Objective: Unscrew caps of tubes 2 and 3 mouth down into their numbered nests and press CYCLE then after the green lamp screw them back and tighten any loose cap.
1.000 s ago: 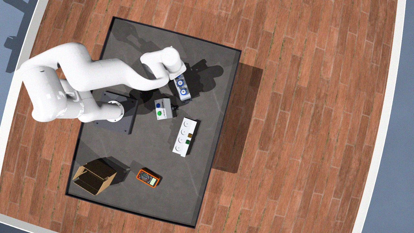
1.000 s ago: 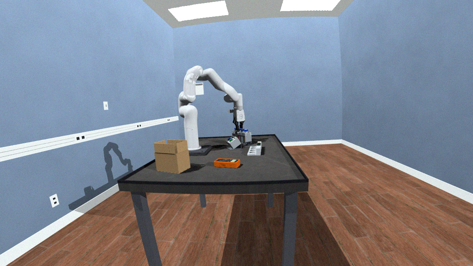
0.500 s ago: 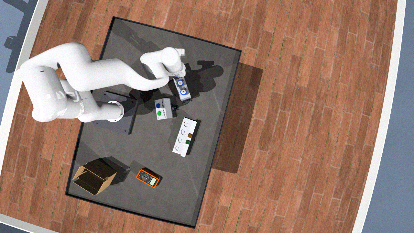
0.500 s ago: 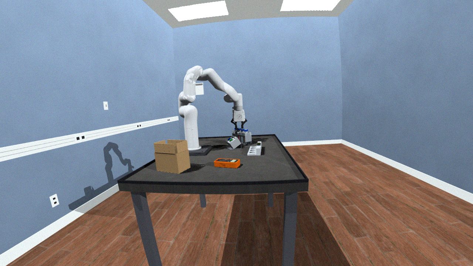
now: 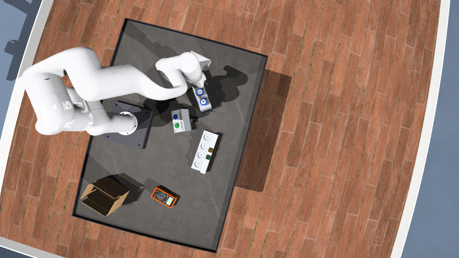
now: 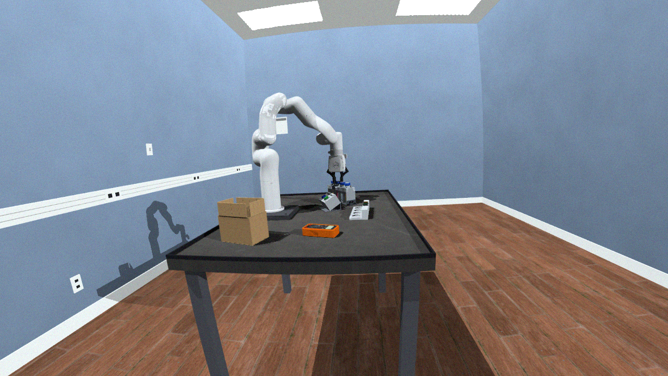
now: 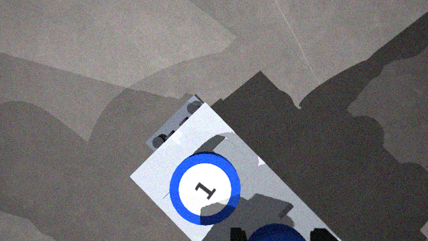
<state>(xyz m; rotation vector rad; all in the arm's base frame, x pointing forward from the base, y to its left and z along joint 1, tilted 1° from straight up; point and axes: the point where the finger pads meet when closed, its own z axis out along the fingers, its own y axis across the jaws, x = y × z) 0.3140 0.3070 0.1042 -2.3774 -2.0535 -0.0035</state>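
Observation:
The decapping station (image 5: 206,109) (image 6: 346,193) (image 7: 155,169) stands on the table behind the key housing. In the wrist view the blue cap of tube 1 (image 7: 204,189) sits on its tube, with its white number disc showing. My gripper (image 6: 339,183) (image 7: 277,236) is straight above tube 2, and its fingers are shut on the cap of tube 2 (image 7: 275,233), which is in shadow at the bottom edge. The caps of tube 3 (image 5: 199,92) and tube 4 (image 5: 203,102) sit on their tubes. The cap tray (image 5: 196,162) (image 6: 360,213) has no blue cap in its nests.
The key housing (image 5: 185,122) (image 6: 330,201) carries the blue CYCLE key (image 5: 175,116) and the green READY key (image 5: 176,125). An orange multimeter (image 5: 164,196) (image 6: 320,230) and an open cardboard box (image 5: 104,194) (image 6: 242,220) stand near the table's front. The arm's base (image 5: 128,128) is to the left.

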